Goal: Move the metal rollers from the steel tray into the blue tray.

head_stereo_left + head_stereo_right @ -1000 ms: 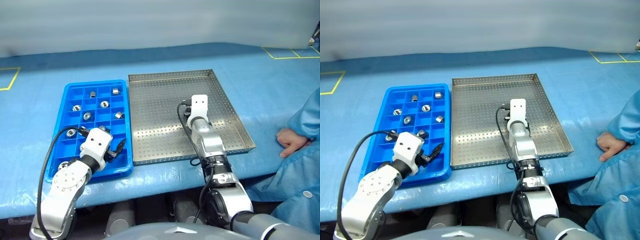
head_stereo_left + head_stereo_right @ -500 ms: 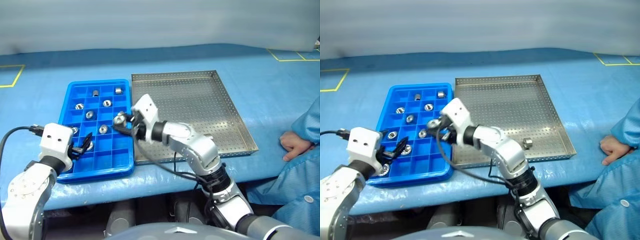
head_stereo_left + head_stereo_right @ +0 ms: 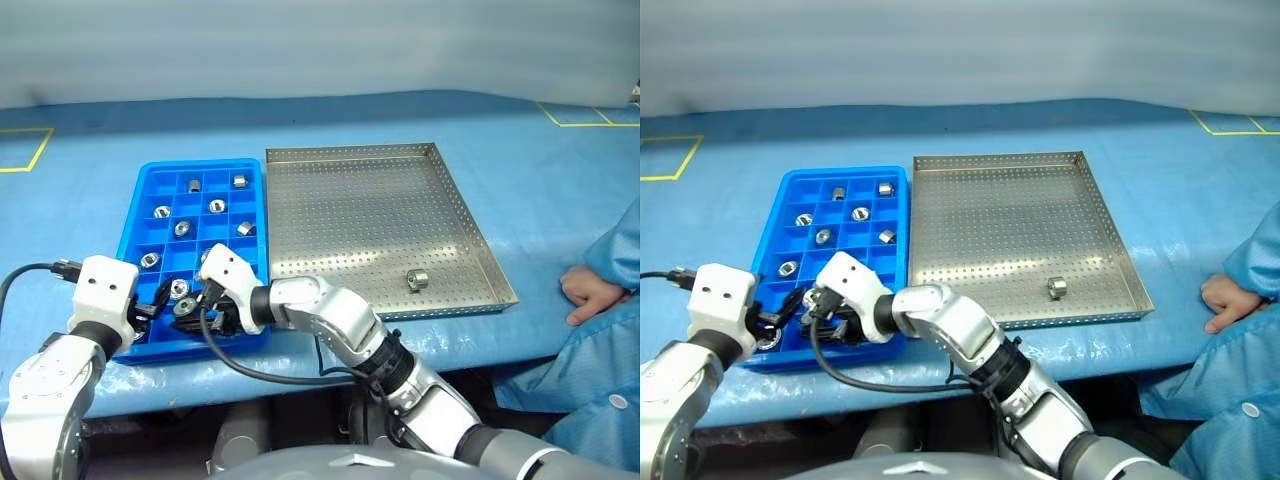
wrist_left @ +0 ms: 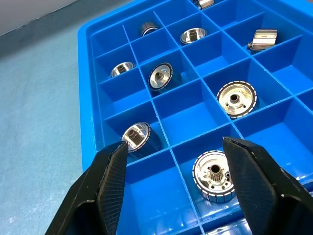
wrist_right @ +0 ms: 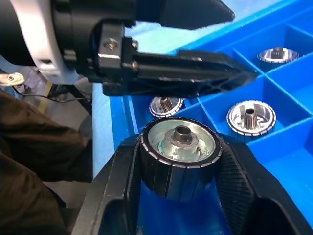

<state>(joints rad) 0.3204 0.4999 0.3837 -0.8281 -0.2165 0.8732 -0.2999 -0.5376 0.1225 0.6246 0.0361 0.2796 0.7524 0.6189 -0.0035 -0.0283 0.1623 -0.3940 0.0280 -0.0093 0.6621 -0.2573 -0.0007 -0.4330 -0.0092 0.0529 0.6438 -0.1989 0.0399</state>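
The blue tray (image 3: 130,215) lies left of the steel tray (image 3: 350,200) and holds several metal rollers (image 3: 217,206) in its compartments. One roller (image 3: 417,279) lies on the steel tray's perforated floor near its right front corner. My right gripper (image 3: 195,308) reaches across to the blue tray's near row, shut on a roller (image 5: 178,147) held end-up between its fingers. My left gripper (image 4: 174,143) stands open just beside it, over the near-left compartments, with nothing between its fingers (image 4: 112,166). Its black finger (image 5: 195,63) crosses right behind the held roller.
A person in a blue sleeve rests a hand (image 3: 585,285) on the blue-covered table right of the steel tray. Yellow tape marks (image 3: 20,160) lie at the far left and far right. Both trays sit close to the table's front edge.
My right arm swung from the steel tray over to the blue tray's near row, carrying a roller. My left gripper drew back toward the tray's left corner, staying open.
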